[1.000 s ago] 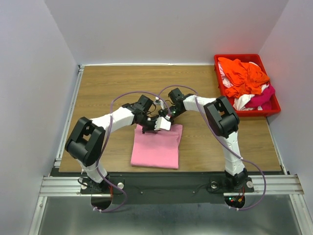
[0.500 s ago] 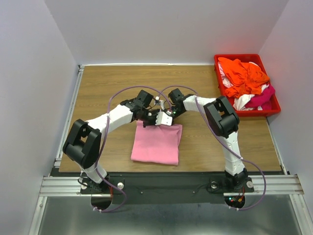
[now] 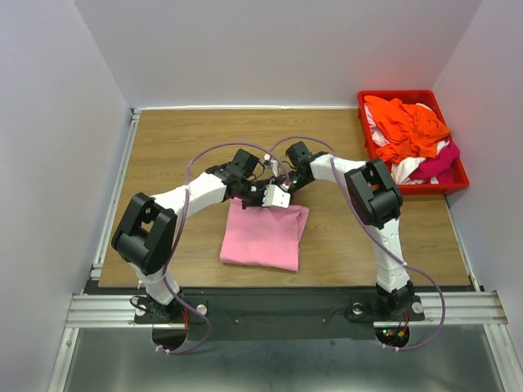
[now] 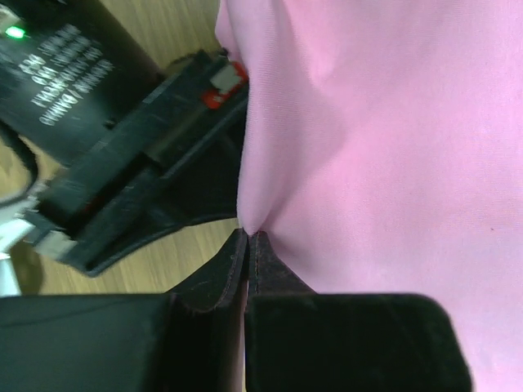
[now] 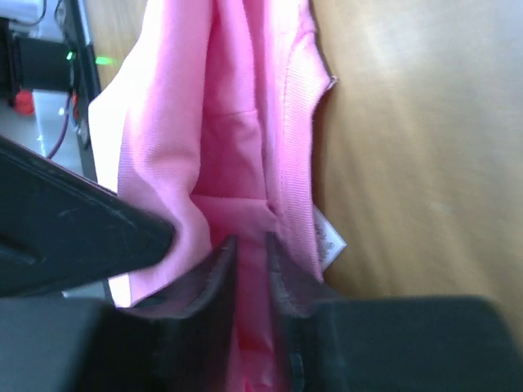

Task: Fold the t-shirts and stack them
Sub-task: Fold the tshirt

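Fabric of the light pink t-shirt (image 3: 263, 237) is pinched at its far edge by the left arm. The shirt lies folded into a rough rectangle on the table (image 3: 180, 139), near the middle and toward the near edge. The left gripper (image 4: 247, 238) has its jaws pressed together on a tuck of the pink cloth. The right gripper (image 5: 252, 245) has its jaws parted only narrowly, with a fold of the collar end lying between them beside the neck label (image 5: 329, 238). Whether that fold is actually gripped cannot be told.

The orange shirt (image 3: 404, 126), white shirt (image 3: 406, 170) and magenta shirt (image 3: 441, 159) are heaped in the red bin (image 3: 400, 93) at the far right, well apart from the pink one, so most of the task is judged undone.

Several risks are seen from here. If the left jaws are raised while clamped, the far edge may be dragged up and the fold undone. Cloth may be snagged on the right jaws as they are withdrawn, so that the layers are pulled askew. The two grippers are set very close together, so a knock between them is possible.
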You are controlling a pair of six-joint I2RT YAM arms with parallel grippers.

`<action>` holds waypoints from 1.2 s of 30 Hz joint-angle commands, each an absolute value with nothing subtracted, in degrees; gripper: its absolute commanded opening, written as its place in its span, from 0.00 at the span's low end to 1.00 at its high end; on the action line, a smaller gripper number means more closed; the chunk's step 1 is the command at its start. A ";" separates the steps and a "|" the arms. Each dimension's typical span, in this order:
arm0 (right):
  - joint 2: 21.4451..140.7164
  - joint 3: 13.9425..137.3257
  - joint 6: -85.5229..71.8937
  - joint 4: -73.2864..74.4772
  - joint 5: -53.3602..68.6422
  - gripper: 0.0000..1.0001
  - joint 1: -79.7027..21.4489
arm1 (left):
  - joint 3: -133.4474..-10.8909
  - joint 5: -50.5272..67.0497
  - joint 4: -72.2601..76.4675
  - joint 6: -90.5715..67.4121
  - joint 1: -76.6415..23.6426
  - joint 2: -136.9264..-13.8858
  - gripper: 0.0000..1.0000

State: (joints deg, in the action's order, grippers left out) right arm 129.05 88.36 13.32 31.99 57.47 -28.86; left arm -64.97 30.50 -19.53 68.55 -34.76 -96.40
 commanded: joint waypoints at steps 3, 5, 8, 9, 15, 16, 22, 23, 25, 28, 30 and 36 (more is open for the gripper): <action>126.31 93.16 15.82 32.43 45.18 0.46 -25.05 | -65.21 30.15 -15.47 69.08 -34.19 -96.15 0.01; 124.37 94.30 15.64 32.52 42.28 0.50 -23.91 | -65.48 30.15 -15.03 69.08 -34.28 -96.59 0.04; 122.61 97.46 14.94 32.96 40.78 0.51 -21.36 | -66.70 30.24 -14.77 67.42 -34.19 -97.20 0.21; 122.35 98.17 14.94 33.31 40.69 0.52 -20.66 | -67.14 30.06 -14.59 66.80 -34.10 -97.29 0.27; 119.09 99.67 14.85 34.10 39.64 0.69 -17.49 | -67.68 29.36 -8.71 62.14 -31.47 -93.96 0.52; 118.83 99.75 15.11 34.19 39.38 0.70 -17.49 | -67.41 29.27 -6.96 60.83 -31.20 -93.26 0.60; 116.90 99.23 13.97 34.54 41.66 0.68 -17.14 | -69.00 31.11 -8.43 55.30 -29.62 -90.62 0.61; 116.63 98.62 14.06 34.63 41.75 0.68 -17.05 | -68.65 31.11 -8.61 54.33 -29.10 -90.44 0.61; 116.37 98.00 14.76 34.98 41.49 0.68 -16.88 | -68.12 31.90 -9.40 53.09 -27.16 -90.70 0.60; 117.07 96.42 15.91 36.47 41.22 0.67 -16.88 | -69.08 33.65 -12.98 48.62 -24.62 -93.07 0.58; 117.95 96.07 16.70 37.70 40.96 0.63 -16.88 | -70.57 34.80 -15.20 45.63 -23.73 -95.44 0.56; 119.35 94.13 19.16 38.76 38.32 0.65 -16.87 | -66.36 37.97 -16.17 43.16 -23.03 -95.63 0.56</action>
State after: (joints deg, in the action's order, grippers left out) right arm 119.61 94.87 16.62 37.19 40.01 -16.75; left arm -68.03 33.45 -14.11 46.94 -22.65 -96.40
